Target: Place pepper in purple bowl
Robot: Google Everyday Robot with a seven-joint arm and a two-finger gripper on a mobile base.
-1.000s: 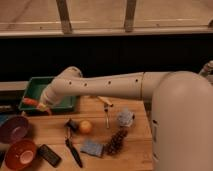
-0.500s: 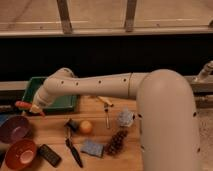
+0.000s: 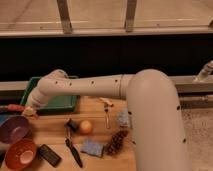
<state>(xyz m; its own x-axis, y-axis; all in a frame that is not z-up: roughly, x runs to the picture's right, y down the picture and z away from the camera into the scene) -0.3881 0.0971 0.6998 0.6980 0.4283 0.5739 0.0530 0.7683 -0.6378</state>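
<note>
My gripper [image 3: 26, 110] is at the far left of the wooden table, at the end of the white arm that reaches across from the right. It is shut on the pepper [image 3: 13, 107], a slender red chili that sticks out to the left of the fingers. The gripper holds the pepper just above the far rim of the purple bowl [image 3: 12, 130], which sits at the table's left edge. The bowl's inside shows nothing in it.
An orange-brown bowl [image 3: 20, 153] sits in front of the purple one. A green tray [image 3: 59, 101] lies behind the arm. On the table are an orange fruit [image 3: 86, 126], a black remote [image 3: 50, 155], a black-handled tool [image 3: 73, 150], a blue sponge [image 3: 92, 147], a pine cone [image 3: 116, 142] and a utensil [image 3: 106, 118].
The arm has swung left with the pepper, from over the green tray's left end to above the purple bowl's far rim.
</note>
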